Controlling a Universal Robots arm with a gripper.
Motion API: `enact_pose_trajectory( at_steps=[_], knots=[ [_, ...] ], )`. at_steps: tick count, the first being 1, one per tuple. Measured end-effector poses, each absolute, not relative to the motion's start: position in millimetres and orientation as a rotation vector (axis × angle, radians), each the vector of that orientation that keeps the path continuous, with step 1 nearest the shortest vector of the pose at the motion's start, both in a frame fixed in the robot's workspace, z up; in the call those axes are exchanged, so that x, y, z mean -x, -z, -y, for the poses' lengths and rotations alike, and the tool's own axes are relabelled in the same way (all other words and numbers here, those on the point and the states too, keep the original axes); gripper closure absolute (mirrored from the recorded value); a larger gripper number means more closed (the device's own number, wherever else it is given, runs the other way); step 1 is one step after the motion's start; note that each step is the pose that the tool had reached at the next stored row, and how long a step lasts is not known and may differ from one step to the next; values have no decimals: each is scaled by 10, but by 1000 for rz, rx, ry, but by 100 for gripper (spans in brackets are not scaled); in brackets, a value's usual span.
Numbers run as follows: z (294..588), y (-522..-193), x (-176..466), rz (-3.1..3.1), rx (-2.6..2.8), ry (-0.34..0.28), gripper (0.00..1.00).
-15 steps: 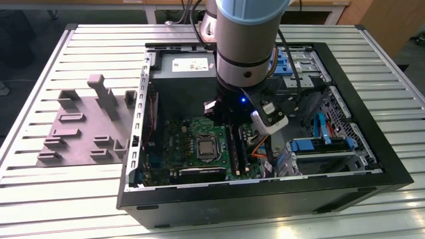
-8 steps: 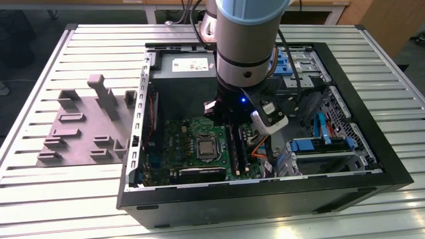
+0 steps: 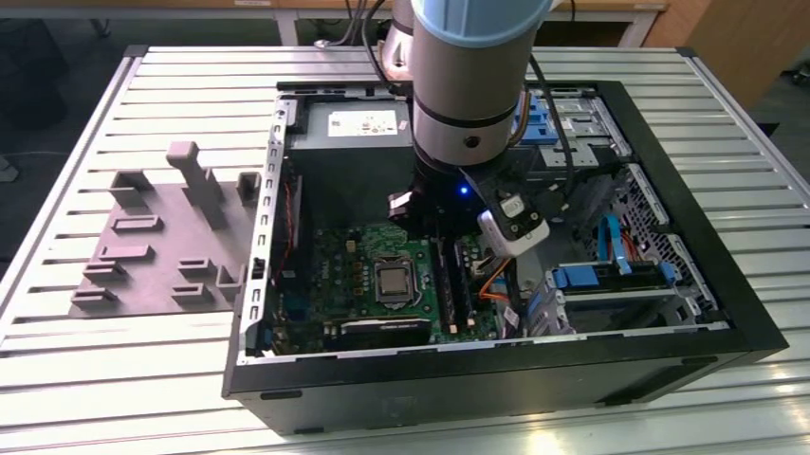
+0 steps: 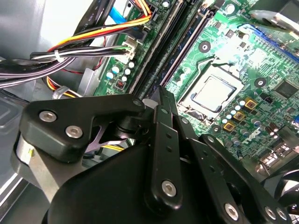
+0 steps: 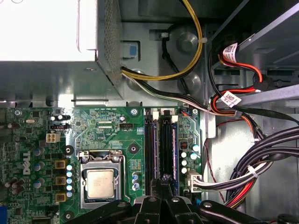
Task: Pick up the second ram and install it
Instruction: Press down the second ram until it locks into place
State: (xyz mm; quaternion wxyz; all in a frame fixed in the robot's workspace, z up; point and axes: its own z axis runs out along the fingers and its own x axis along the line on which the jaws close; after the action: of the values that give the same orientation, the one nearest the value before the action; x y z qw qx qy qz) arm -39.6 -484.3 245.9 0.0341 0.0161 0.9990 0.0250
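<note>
The gripper [image 4: 161, 100] is down inside the case [image 3: 708, 313], closed over the slots [image 5: 161, 149]. Whether it clamps the ram I cannot tell, so seating looks unfinished.
</note>
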Motion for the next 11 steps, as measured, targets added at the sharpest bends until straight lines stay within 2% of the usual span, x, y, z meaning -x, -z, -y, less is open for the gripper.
enact_pose_trajectory(
  at_steps=[11],
  knots=[
    [4691, -2453, 395, -3072, -49, -77, 89]
  ],
)
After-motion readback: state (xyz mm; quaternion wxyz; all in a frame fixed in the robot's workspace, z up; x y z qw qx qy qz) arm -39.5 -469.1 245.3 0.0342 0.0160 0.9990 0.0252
